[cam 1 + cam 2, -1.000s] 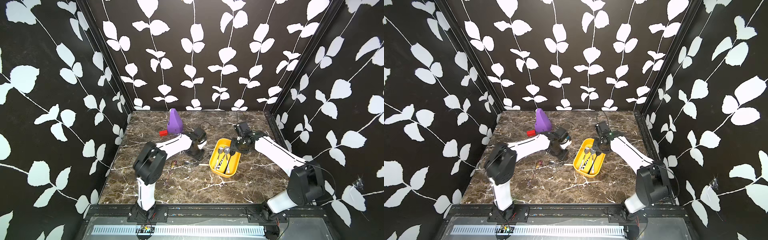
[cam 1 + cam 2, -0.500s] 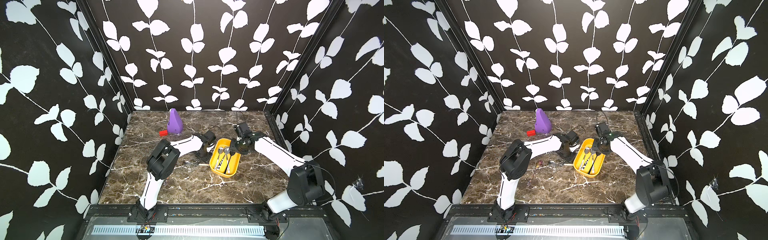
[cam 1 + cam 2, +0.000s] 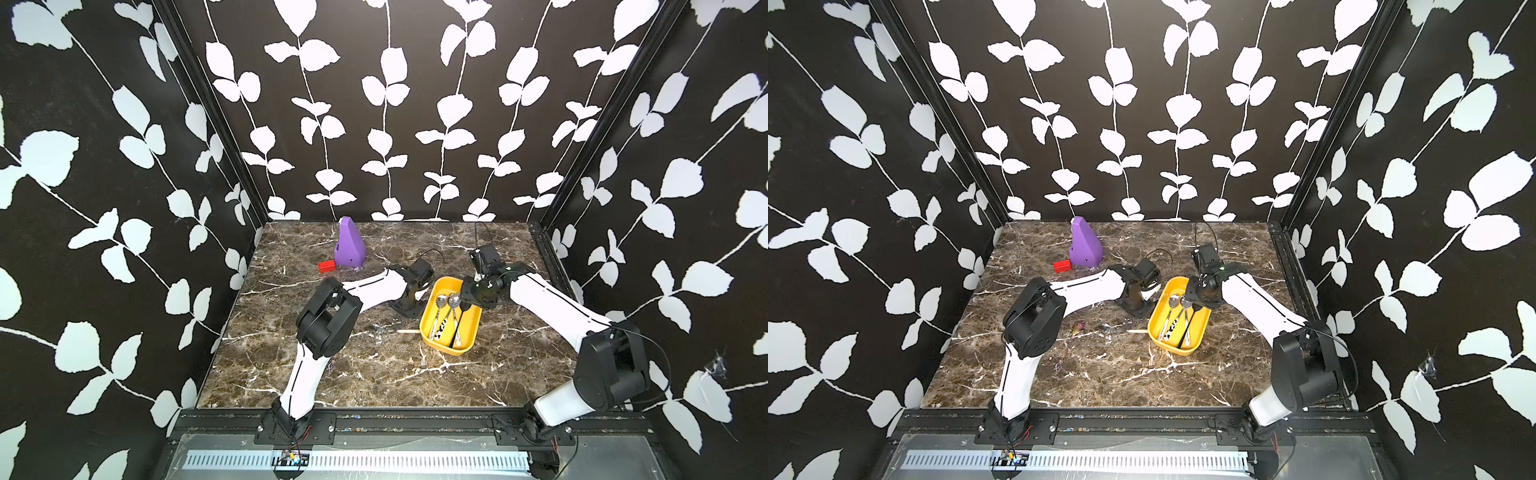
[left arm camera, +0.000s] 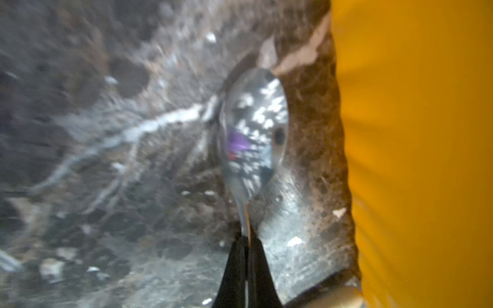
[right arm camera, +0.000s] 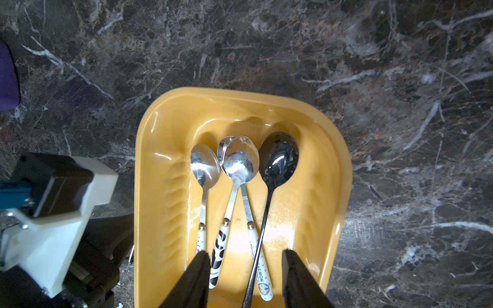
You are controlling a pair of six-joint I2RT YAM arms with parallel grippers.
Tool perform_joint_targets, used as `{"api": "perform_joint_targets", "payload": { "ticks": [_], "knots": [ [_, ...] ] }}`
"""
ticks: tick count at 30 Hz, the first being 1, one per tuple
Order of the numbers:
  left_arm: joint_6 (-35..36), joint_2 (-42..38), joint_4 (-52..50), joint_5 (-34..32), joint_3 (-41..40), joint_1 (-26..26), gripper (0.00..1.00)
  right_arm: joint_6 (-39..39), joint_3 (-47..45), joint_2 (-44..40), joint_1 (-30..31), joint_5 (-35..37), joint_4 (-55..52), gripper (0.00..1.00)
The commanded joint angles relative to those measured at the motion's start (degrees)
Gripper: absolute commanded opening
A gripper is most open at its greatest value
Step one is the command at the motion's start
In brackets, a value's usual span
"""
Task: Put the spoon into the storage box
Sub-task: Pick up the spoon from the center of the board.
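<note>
Enclosure, three-sided, seen from above in both top views.

Walls (image 3: pixel 395 124): back and two side panels, matte black, printed with white leaves on thin trailing white stems. Black metal corner posts (image 3: pixel 216 124) run up where the side panels meet the back panel.

Tabletop (image 3: pixel 374 374): dark brown marble-look slab with white and tan veining, glossy, with soft glare patches. Small scraps of debris (image 3: pixel 1077 328) lie scattered on it.

Front edge: black rail (image 3: pixel 415 419) bolted across the near side, followed by a grey metal sheet with a slotted white strip (image 3: pixel 374 460).

Light: even, from overhead; shadows short and soft.
</note>
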Motion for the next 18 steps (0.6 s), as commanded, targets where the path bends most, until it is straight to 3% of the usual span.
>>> {"api": "perform_joint_targets", "payload": {
  "ticks": [1,8,18],
  "knots": [
    [0.3,2.1,2.0,-1.0,-1.6,0.0,0.00,-0.7,-0.1,0.3,-0.4,-0.1,0.0,0.47],
    [-0.3,-2.1,2.3,-0.9,-3.4,1.7,0.00,-0.8,-0.5,0.3,-0.9,-0.5,0.5,0.46],
    [-3.6,-11.0,3.2,4.6,-7.0,4.3,0.00,-1.3,-0.9,0.1,-1.8,-0.7,1.0,0.46]
  ]
}}
